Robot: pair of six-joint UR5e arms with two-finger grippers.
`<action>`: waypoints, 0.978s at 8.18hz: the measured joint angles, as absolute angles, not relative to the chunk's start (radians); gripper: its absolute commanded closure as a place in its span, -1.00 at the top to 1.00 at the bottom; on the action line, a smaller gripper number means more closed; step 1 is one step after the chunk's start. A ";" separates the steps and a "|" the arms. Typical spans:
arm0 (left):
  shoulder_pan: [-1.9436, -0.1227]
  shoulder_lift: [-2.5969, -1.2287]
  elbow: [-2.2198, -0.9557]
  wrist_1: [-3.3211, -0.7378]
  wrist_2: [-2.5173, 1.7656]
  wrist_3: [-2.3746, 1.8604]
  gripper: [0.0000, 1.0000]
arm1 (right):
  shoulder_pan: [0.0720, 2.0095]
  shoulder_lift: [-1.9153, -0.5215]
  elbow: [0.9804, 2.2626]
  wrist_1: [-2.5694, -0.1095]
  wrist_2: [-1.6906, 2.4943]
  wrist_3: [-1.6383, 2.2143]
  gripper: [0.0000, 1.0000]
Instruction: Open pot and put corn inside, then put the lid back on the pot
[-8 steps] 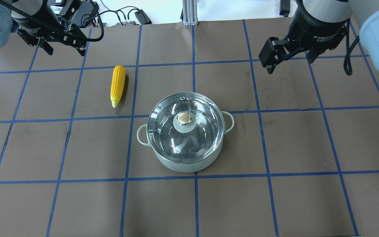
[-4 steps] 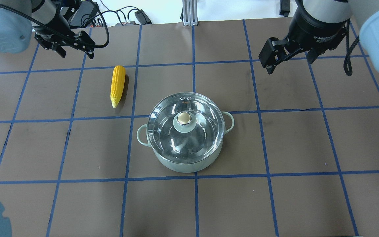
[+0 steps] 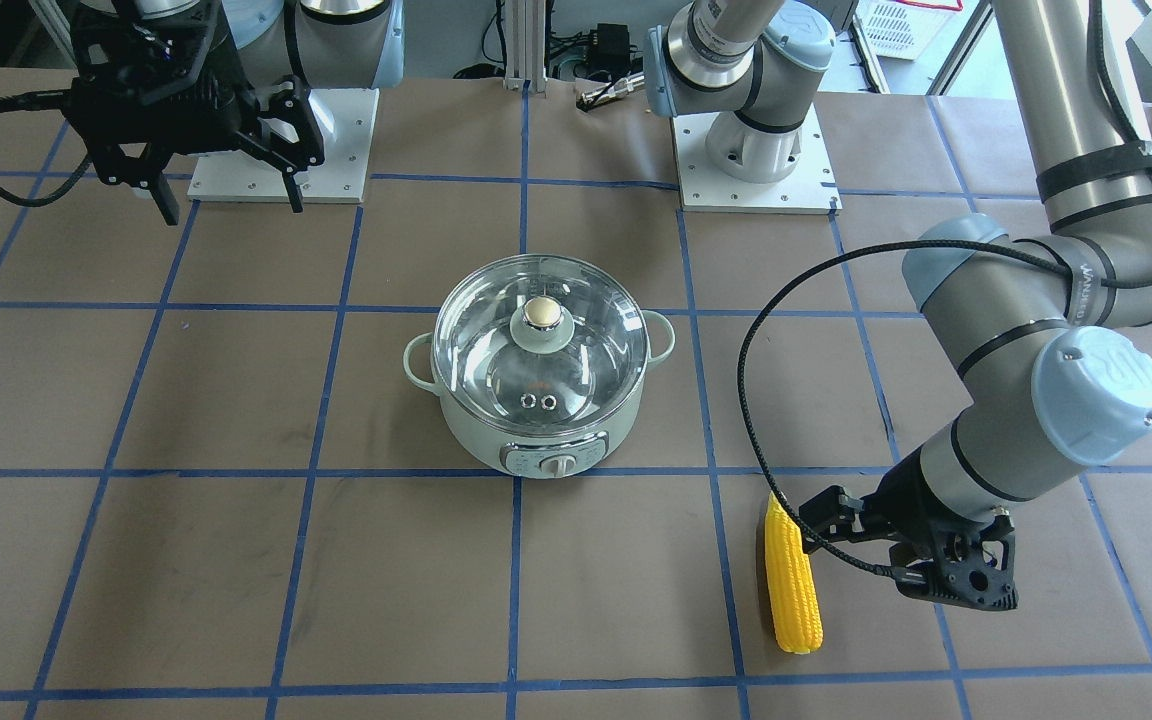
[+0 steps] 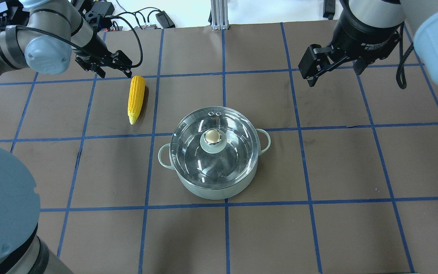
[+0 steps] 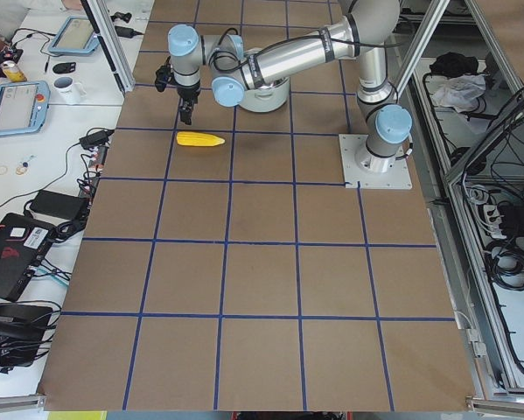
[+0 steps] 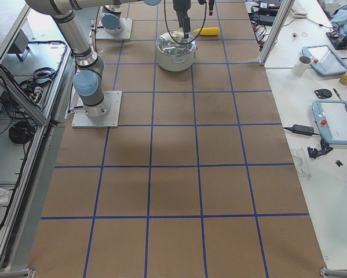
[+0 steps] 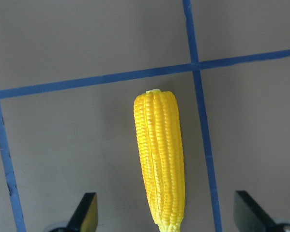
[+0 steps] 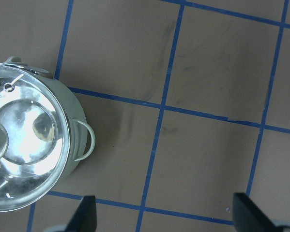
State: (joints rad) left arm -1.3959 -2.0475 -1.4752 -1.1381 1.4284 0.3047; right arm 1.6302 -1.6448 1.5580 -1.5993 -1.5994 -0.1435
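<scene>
Brown gridded table: lid seated on pot, corn flat, apart, off pot's left.
Left gripper empty, spread wide over corn, likely lining up a grasp; right gripper empty, wide open, off pot's right, probably waiting for the lid.

The pot stands mid-tabletop with the lid on it. The corn lies on the tabletop to the pot's left and farther from me, its tip pointing back toward me. My left fingers hang above its middle, one either side. My right fingers hover beyond the pot's right, well apart.
</scene>
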 measured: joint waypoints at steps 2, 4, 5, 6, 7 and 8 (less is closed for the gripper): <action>-1.396 -2.099 -1.476 -1.110 1.429 0.297 1.00 | 1.636 -1.635 1.560 -1.601 -1.588 -0.084 1.00; -1.396 -2.158 -1.476 -1.073 1.428 0.295 1.00 | 1.681 -1.592 1.560 -1.622 -1.546 0.040 1.00; -1.396 -2.174 -1.476 -1.066 1.427 0.294 1.00 | 1.734 -1.561 1.560 -1.650 -1.540 0.125 1.00; -1.396 -2.187 -1.476 -1.062 1.426 0.293 1.00 | 1.798 -1.525 1.560 -1.694 -1.541 0.204 1.00; -1.396 -2.196 -1.475 -1.061 1.426 0.286 1.00 | 1.856 -1.487 1.560 -1.737 -1.544 0.286 1.00; -1.396 -2.205 -1.475 -1.060 1.430 0.263 1.00 | 1.907 -1.450 1.561 -1.770 -1.545 0.368 1.00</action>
